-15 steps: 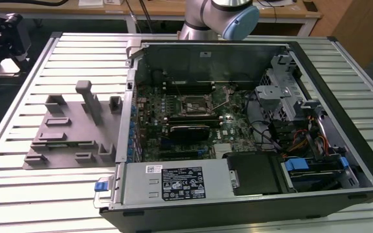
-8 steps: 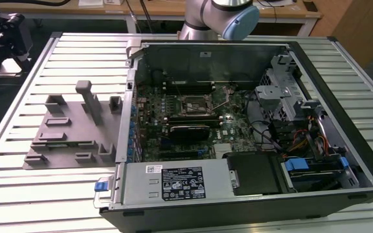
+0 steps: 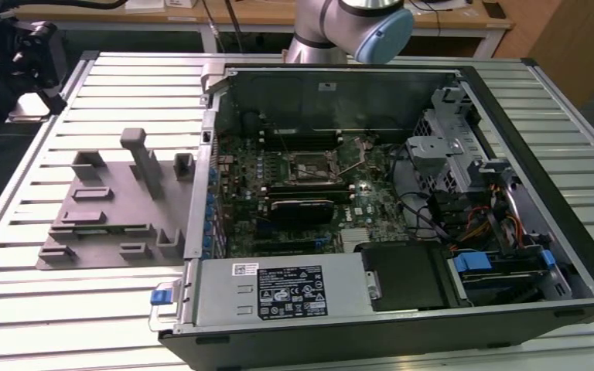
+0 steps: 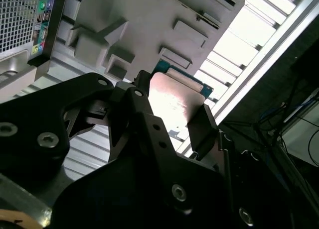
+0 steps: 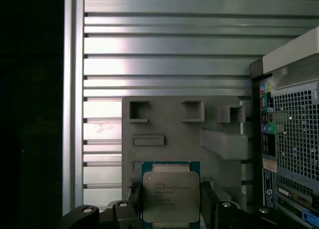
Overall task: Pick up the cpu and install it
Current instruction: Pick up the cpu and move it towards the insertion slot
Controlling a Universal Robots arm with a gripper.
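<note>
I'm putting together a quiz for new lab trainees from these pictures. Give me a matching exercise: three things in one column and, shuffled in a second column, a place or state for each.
Things:
A. cpu
B. grey fixture
C. computer case

Places or states:
1. lies flat on the slatted table
2. side open, motherboard exposed
3. clamped in the gripper

Pairs: A-3, B-1, C-2

In the exterior view, the computer case (image 3: 339, 97) lies on the slatted table (image 3: 70, 309), with the fixture (image 3: 106, 232) just beside it on the exterior view's left. In the first wrist view, the cpu (image 5: 171, 189) sits gripped between the fingers of the gripper (image 5: 170, 201), above the fixture.
</note>
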